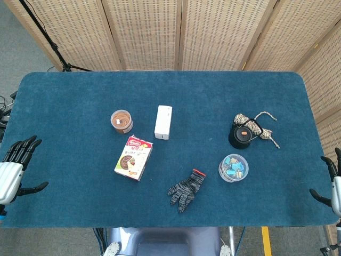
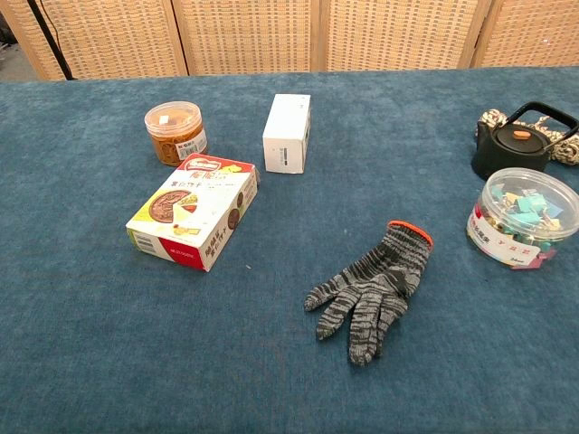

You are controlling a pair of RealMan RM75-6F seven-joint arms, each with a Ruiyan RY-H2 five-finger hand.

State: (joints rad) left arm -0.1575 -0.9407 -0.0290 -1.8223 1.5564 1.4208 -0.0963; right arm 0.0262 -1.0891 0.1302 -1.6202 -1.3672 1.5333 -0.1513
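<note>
My left hand hovers at the table's left edge, fingers spread and holding nothing. My right hand shows only partly at the right edge, fingers apart and empty. Neither hand appears in the chest view. On the blue table lie a grey striped glove, a red and white snack box, a white box and a small jar of brown contents. All of these lie far from both hands.
A black teapot stands at the right beside a coiled patterned rope. A clear tub of coloured clips sits in front of it. Wicker screens close off the back.
</note>
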